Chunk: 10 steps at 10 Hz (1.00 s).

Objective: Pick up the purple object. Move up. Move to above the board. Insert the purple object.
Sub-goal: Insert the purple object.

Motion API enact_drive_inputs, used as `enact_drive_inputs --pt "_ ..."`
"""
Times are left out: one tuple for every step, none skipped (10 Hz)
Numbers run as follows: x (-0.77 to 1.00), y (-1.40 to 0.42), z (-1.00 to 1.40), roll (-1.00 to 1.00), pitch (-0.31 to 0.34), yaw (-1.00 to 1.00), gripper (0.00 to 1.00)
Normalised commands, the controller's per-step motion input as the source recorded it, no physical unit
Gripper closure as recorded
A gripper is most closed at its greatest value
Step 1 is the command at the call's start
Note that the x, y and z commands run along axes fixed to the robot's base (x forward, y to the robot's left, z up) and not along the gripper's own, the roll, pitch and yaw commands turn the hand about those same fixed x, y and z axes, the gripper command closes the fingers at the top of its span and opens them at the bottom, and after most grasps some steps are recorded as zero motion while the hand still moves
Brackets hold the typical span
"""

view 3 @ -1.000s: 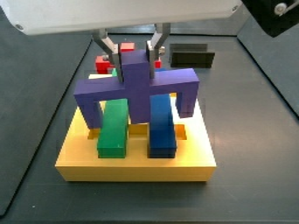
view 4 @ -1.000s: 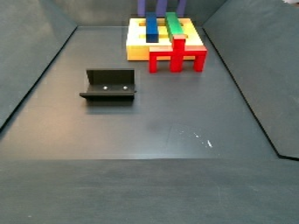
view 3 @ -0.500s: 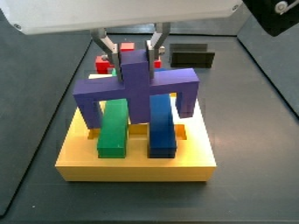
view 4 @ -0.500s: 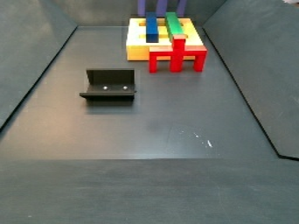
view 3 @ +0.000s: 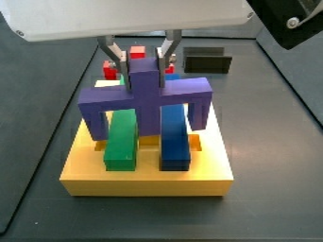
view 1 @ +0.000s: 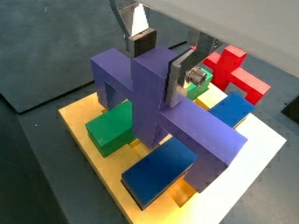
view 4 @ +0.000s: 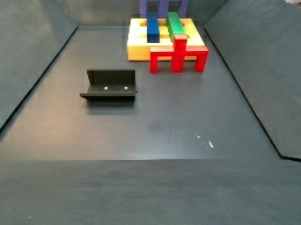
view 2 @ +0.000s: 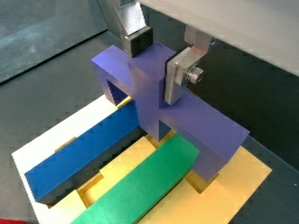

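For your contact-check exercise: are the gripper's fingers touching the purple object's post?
Touching. Both wrist views show the gripper over the board, its fingers pressed flat against opposite sides of the purple object's post, with no gap.

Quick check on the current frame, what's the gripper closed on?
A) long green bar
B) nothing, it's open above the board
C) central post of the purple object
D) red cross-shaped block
C: in both wrist views the gripper has its fingers clamped on the upright post of the purple object, which straddles the green bar and blue bar on the board.
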Motion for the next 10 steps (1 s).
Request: enact_drive_inputs --pt "0.00 0.00 0.14 0.06 0.093 -0.10 1.00" --pt "0.10 0.00 0.13 0.04 0.117 -0.10 1.00" --pt "0.36 0.00 0.17 0.03 0.186 -0.07 1.00" --pt "0.30 0.00 0.04 0.05 0.166 -0.06 1.00" --pt "0.16 -0.03 0.00 0.04 0.074 -0.04 1.00" --pt "0.01 -0.10 0.00 0.05 0.000 0.00 1.00" --pt "0.00 -0.14 0.00 0.08 0.000 0.00 1.00" --pt "-0.04 -0.13 0.00 0.11 0.000 0.00 1.00" --pt "0.00 -0.11 0.00 0.14 0.016 0.01 1.00" --pt "-0.02 0.00 0.00 0.16 0.039 0.00 1.00"
